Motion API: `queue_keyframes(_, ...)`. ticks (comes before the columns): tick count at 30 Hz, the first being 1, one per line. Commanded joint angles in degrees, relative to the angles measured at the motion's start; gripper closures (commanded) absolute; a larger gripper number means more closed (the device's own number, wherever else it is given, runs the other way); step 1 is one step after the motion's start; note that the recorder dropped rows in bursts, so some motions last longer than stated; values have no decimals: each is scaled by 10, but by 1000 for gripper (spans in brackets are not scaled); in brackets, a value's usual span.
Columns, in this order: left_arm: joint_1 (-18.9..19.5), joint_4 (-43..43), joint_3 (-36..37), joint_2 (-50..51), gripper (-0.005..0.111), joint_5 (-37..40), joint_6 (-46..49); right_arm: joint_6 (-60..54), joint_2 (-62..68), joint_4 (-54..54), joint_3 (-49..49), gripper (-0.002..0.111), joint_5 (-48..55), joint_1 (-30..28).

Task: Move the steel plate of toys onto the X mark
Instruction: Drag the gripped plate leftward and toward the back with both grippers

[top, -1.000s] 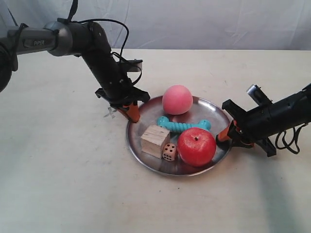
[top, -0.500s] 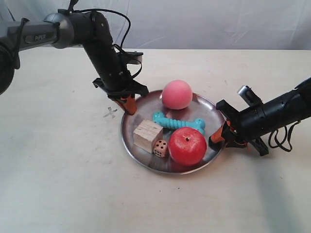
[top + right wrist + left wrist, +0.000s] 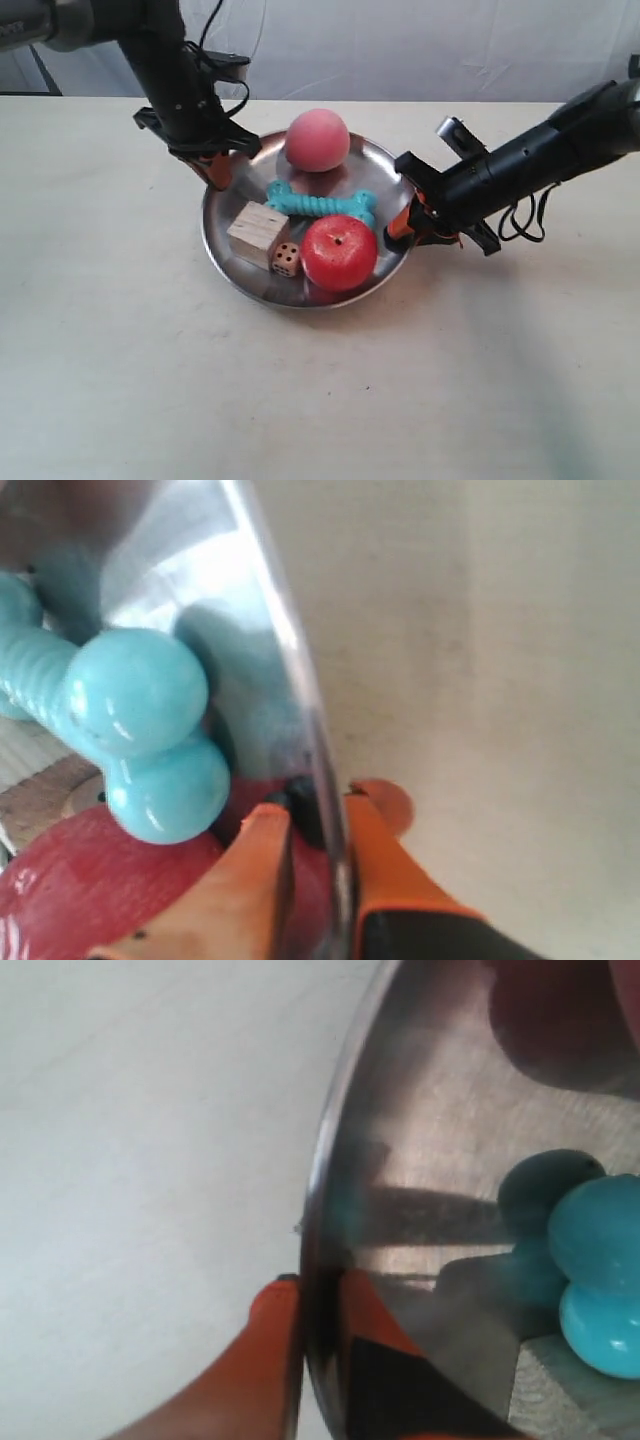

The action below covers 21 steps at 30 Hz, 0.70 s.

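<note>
The steel plate is gripped on two opposite sides of its rim. It carries the pink ball, red apple, teal bone, wooden cube and die. My left gripper is shut on the rim beside the ball. The left wrist view shows this gripper with one orange finger on each side of the plate. My right gripper is shut on the rim next to the apple. The right wrist view shows it near the bone. The X mark is hidden.
A pale tabletop spreads out on all sides of the plate. A white cloth backdrop hangs behind the table's far edge. A cable trails from the arm at the exterior view's right.
Both arms have carried the plate toward the exterior view's left and a little toward the back. The X mark, visible beside the plate before, is now covered. The toys stayed in place.
</note>
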Motion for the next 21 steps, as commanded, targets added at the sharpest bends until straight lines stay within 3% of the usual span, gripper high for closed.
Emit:
queue_keyframes(1, 15, -59, 37, -37, 107, 27, 13, 69, 25, 16, -76, 109, 10, 51)
queue_keyframes(12, 98, -63, 114, -24, 107, 27, 40, 173, 128, -43, -225, 109, 15, 131)
queue_keyframes(21, 104, -75, 114, -5, 107, 27, 48, 228, 147, -148, -250, 109, 0, 131)
